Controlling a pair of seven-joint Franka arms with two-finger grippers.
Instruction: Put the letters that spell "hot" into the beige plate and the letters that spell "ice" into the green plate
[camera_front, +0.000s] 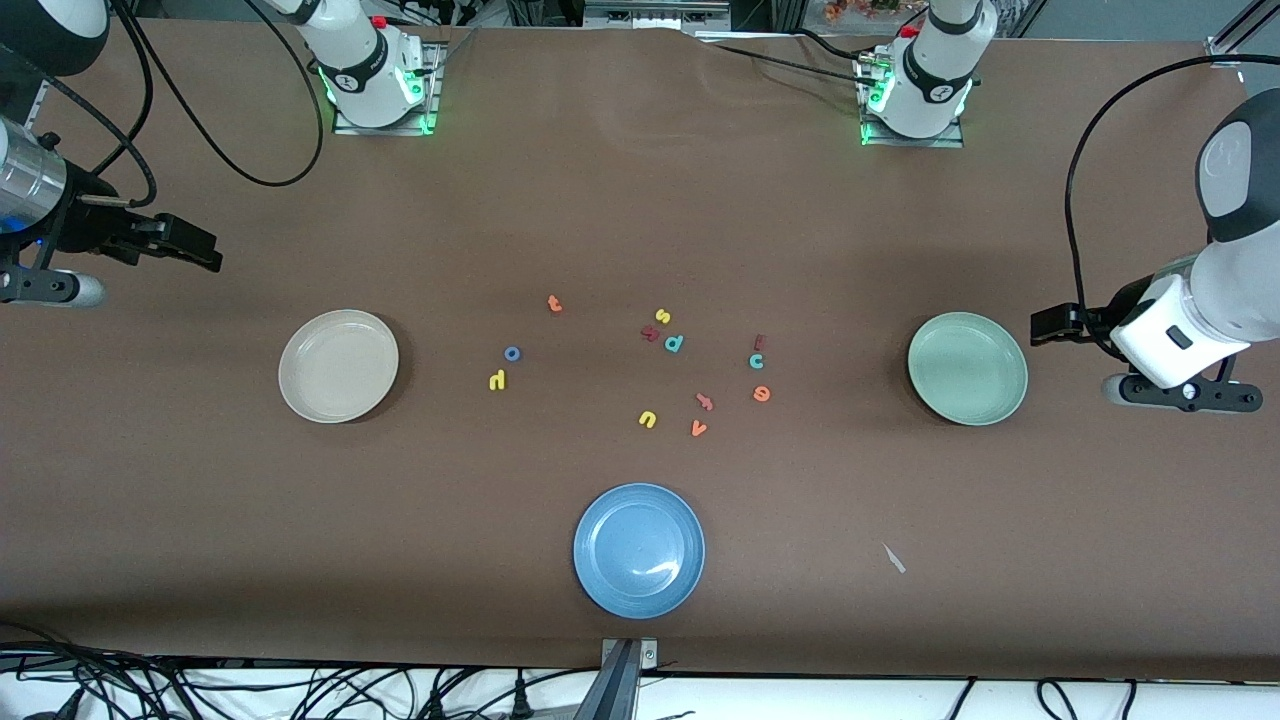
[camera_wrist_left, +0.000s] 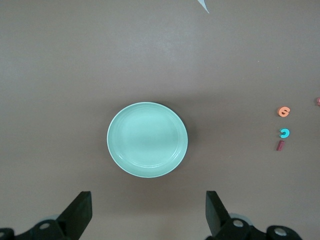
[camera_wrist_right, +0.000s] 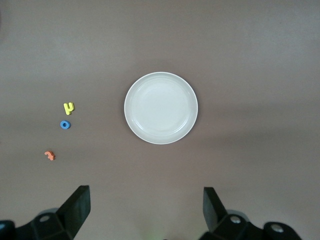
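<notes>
The beige plate (camera_front: 338, 366) (camera_wrist_right: 161, 108) lies empty toward the right arm's end, the green plate (camera_front: 967, 368) (camera_wrist_left: 147, 139) empty toward the left arm's end. Between them lie the yellow h (camera_front: 497, 380) (camera_wrist_right: 68, 107), blue o (camera_front: 512, 353) (camera_wrist_right: 65, 124) and orange t (camera_front: 554, 303) (camera_wrist_right: 49, 155). Closer to the green plate lie the dark red i (camera_front: 760, 343) (camera_wrist_left: 280, 145), teal c (camera_front: 757, 361) (camera_wrist_left: 284, 133) and orange e (camera_front: 761, 393) (camera_wrist_left: 284, 111). My left gripper (camera_front: 1045, 325) (camera_wrist_left: 148, 215) hangs open over bare table beside the green plate. My right gripper (camera_front: 200, 250) (camera_wrist_right: 146, 212) hangs open over bare table near the beige plate.
A blue plate (camera_front: 639, 550) sits near the front edge, mid-table. Other letters lie among the task's: yellow s (camera_front: 662, 316), teal d (camera_front: 674, 344), yellow u (camera_front: 647, 419), orange v (camera_front: 698, 429), a pinkish f (camera_front: 705, 402). A white scrap (camera_front: 894, 559) lies near the front.
</notes>
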